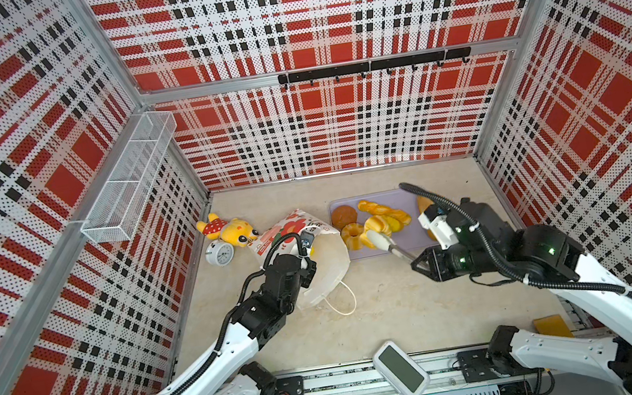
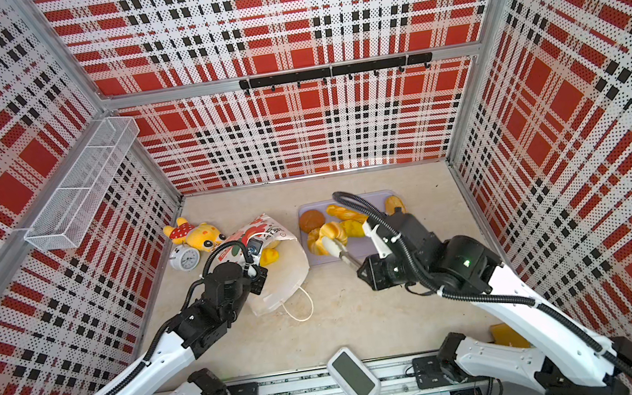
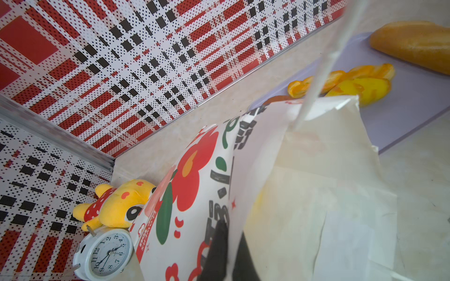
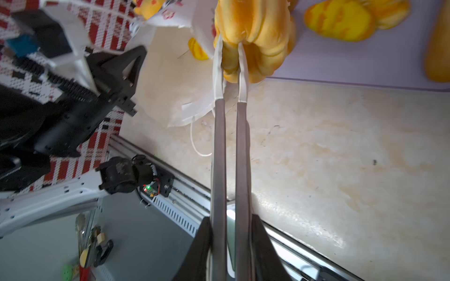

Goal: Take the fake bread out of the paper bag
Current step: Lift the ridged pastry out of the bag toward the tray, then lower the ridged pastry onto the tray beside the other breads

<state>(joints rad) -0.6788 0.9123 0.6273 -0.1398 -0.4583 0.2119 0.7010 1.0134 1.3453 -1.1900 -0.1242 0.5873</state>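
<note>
- Top views: paper bag [image 1: 285, 232] lying on its side on the table [image 1: 385, 314], mouth opening toward the purple tray [image 1: 413, 231] just beside it. Most of the fake bread [image 1: 381, 209] is sitting on the tray already. Here the right fingers [image 1: 420, 263] are closing tight on a pair of tongs [image 1: 387, 244], whose white tips are pinching a braided loaf [image 1: 377, 224] at the tray's near edge (resting or lifted, cannot tell). One yellow roll [image 2: 270, 255] is showing inside the bag mouth.
- Left wrist: left fingers [image 3: 219, 250] clamping fully shut on the bag's upper wall, holding the mouth agape.
- Right wrist: the loaf's long axis is running on roughly in line with the tongs, out over the tray. The roll is lying off to the bag side of the tips, apart from them. Judging by this, the right fingers are sitting nearer to it, and the tongs are pointing out over the tray, not into the mouth.
</note>
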